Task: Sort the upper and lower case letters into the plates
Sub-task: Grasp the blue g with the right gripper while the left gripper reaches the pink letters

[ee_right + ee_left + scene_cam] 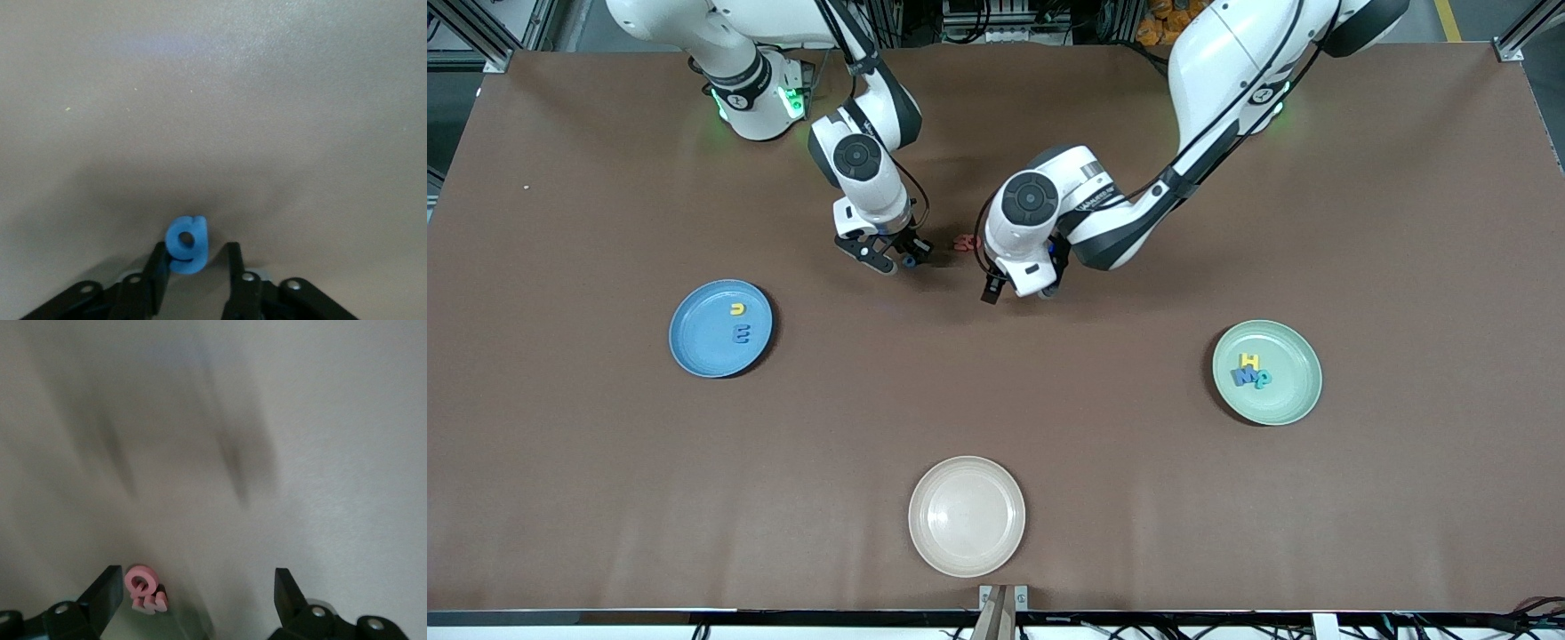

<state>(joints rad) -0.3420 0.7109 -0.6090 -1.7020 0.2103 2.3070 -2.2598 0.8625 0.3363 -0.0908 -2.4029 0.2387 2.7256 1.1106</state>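
1. Fingers of the right gripper (195, 267) stood low over the middle of the table (560, 498), narrowed around the blue g (187, 245); whether both touched it, I could not tell.
2. The left gripper (199, 597) hovered nearby, fingers wide apart, with the two red letters (145, 590) lying just inside one finger (105, 590).
3. The blue plate (694, 351), toward the right arm's end, held a yellow u (737, 308) and a blue m (741, 334).
4. The green plate (1285, 400), toward the left arm's end, held a yellow H (1249, 360), a blue M (1242, 377) and a teal letter (1263, 380).
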